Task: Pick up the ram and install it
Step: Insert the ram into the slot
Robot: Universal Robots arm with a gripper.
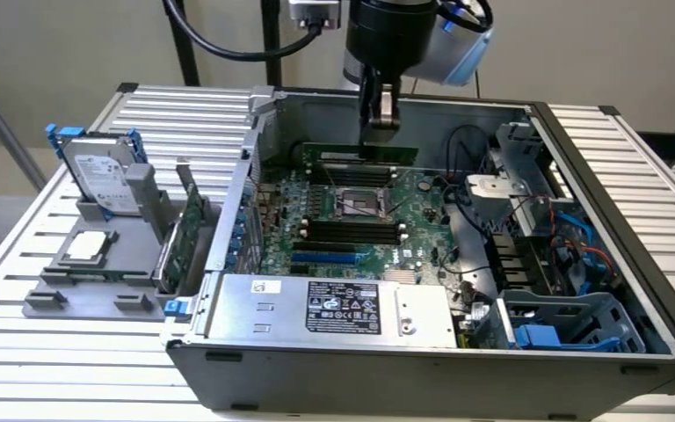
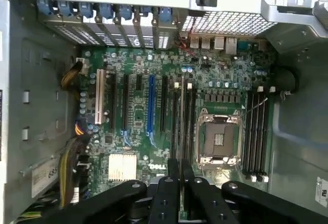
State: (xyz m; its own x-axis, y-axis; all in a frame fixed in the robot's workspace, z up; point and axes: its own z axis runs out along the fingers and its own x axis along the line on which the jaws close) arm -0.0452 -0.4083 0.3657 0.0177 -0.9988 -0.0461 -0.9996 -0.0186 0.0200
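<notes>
Ram (image 1: 357,155), pinched at its upper edge in my gripper (image 1: 380,130) with the fingers closed on it, hangs level and on edge over the motherboard (image 1: 425,220) inside the open case (image 1: 431,369), above the memory slots (image 2: 189,131) beside the CPU socket (image 1: 357,204).

Arm (image 1: 394,31) enters the exterior view at 12 o'clock, wrist vertical. Gripper (image 1: 379,130) points toward 6 o'clock, its fingers (image 2: 173,172) pressed close on the ram (image 1: 337,154).

Matt black claw (image 2: 180,163), green circuit-board ram (image 1: 337,156), dull grey sheet-metal case (image 1: 431,378)
</notes>
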